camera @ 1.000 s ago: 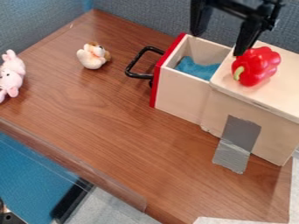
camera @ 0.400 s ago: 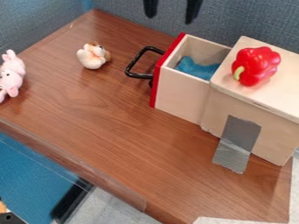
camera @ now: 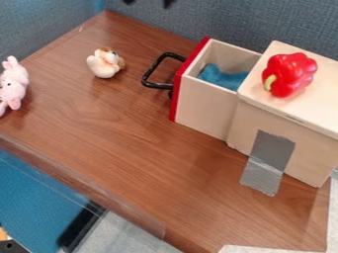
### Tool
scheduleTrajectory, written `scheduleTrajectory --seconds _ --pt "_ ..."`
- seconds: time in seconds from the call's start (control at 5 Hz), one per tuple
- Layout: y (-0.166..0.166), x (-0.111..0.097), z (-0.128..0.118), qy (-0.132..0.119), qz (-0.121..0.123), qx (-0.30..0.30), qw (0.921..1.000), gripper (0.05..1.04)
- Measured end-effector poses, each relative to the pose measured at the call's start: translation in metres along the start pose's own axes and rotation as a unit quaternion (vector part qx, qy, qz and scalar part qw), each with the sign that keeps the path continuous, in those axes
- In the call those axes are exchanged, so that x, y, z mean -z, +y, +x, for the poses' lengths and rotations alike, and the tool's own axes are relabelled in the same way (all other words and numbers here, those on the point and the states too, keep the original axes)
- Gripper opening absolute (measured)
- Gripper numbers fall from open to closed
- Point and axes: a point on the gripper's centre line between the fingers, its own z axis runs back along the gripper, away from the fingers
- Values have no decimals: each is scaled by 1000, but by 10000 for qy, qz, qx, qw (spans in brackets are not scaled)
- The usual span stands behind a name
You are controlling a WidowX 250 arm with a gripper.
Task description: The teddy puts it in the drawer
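Blk two-finger gripper (camera: 149,2) at top of view, tips apart, above far edge of flat brown wood-grain worktop (camera: 132,128); small rounded white-&-brown plush teddy (camera: 104,64) nr far corner, apart fr. open boxy pale-wood drawer (camera: 203,106) w/ red front & blk looped handle (camera: 157,86).

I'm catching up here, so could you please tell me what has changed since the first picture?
The gripper has moved toward the view's upper left, from above the wooden box to the top edge. Something orange has appeared at lower left. The plush dog, pink plush toy, red bell pepper and open drawer stayed put.
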Motion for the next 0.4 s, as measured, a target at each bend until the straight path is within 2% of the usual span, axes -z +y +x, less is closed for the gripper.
scheduleTrajectory --seconds 0.4 --pt "64 30 2 -416 246 -3 9988 1001"
